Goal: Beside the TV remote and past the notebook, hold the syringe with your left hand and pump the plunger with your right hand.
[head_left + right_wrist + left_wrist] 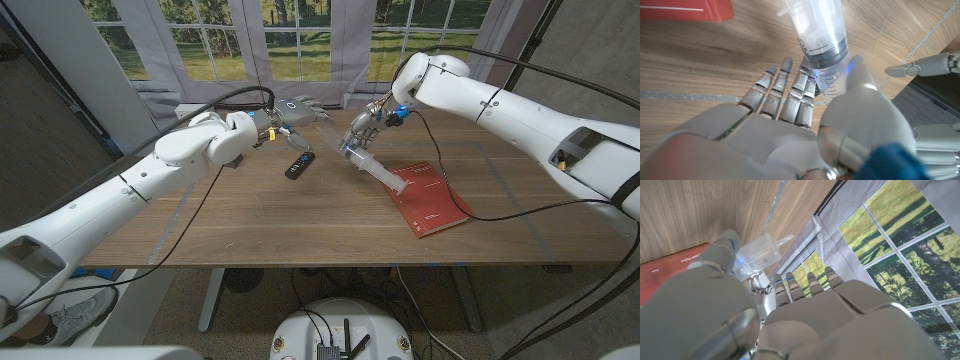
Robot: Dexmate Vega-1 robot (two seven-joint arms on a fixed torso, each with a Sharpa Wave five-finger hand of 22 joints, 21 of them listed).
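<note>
A: Where's the syringe [366,162]?
B: Toward the far edge of the tabletop [250,220], about mid-width. Tilted, lifted off the table, one end above the corner of the red notebook [428,198]. TV remote [299,165] lying just to its left on the wood.

A: Who's got it?
B: Right hand [368,127]. Wrapped round the clear barrel, thumb on one side, fingers [785,95] on the other; plain enough in the right wrist view. Black plunger seal visible inside the barrel.

A: Left hand [288,113]?
B: Near the far edge, just beyond the remote. Holding nothing, fingers apart, straight out toward the syringe. Not touching it.

A: Handling?
B: Probably light, stiff plastic. Smooth round barrel, so likely slippery and prone to rolling in the grip. Thin tip looks snappable; best avoided.

A: Where to grab?
B: For the left, mid-barrel, full wrap, clear of the plunger end. For the right, then, on the plunger rod or its flange. Rod end hard to make out here, can't tell how far out.
</note>
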